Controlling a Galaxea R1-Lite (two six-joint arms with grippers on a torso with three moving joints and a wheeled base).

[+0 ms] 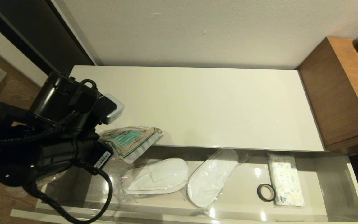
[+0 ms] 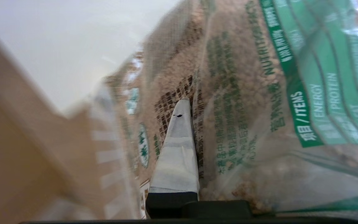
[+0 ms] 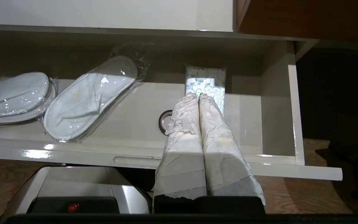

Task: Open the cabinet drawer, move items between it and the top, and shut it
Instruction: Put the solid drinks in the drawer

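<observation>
Your left gripper [image 1: 109, 148] is clamped on the packet [image 1: 131, 141]; one taped finger [image 2: 176, 149] lies flat against its printed face, the film pinched between the jaws. The packet sticks out beyond the jaws, over the front edge of the top [image 1: 210, 105] and the open cabinet drawer [image 1: 337, 183].

Handling call: looks light and floppy, a grainy brown fill in crinkly film with clear sealed margins. It'll sag past the jaws and the film is slick, so a margin grip may slip. Pinch across the filled body, not the clear edge. Lay it flat; it won't stand.

Right gripper [image 3: 199, 98] is pressed shut on nothing, parked in front of the drawer, well apart from the work.

Ahead of its jaws in the drawer: tissue pack [image 1: 286, 179], soft, squashy, patterned wrap; tape ring [image 1: 266, 192] just beside it, small, stiff, dark. Two wrapped slippers [image 1: 182, 177] lie further along, glossy plastic. Drawer walls and base are smooth and glossy; things will slide.
</observation>
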